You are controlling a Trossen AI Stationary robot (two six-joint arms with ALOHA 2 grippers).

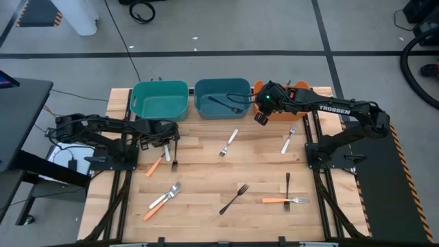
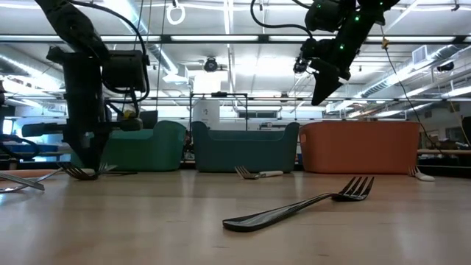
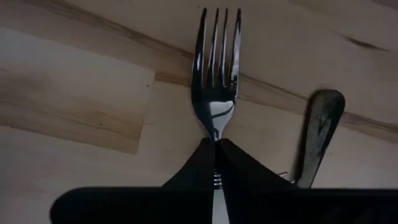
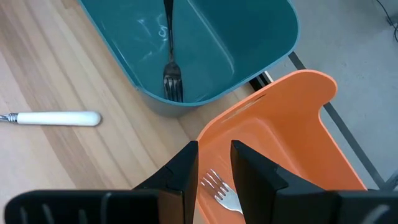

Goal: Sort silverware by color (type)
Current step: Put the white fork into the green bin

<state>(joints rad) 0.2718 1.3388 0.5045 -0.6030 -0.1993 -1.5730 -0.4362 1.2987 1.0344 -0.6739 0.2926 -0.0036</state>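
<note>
One fork matters to me right now: the white-handled fork [image 3: 216,74] pinched in my left gripper [image 3: 216,163]. My left wrist view shows both fingers pressed together on its neck, tines pointing straight ahead of the hand and the handle running back under the palm, so its long axis lines up with my reach. In the high view it lies just beside the left gripper [image 1: 170,146], next to an orange-handled piece [image 1: 155,167], on the table [image 1: 206,171]. The low view shows the tines down at the wood, so I judge it not yet lifted.

The blue bin [image 1: 221,98], which already holds a dark fork [image 4: 170,56], lies ahead of that hand and off toward the right arm, with the teal bin [image 1: 160,100] nearer, almost straight ahead. So I expect a lift, then a forward carry.

My right gripper [image 4: 214,167] hovers high over the orange bin [image 4: 292,134], fingers slightly apart and holding nothing, a silver fork head [image 4: 221,191] inside the bin directly beneath it.
</note>
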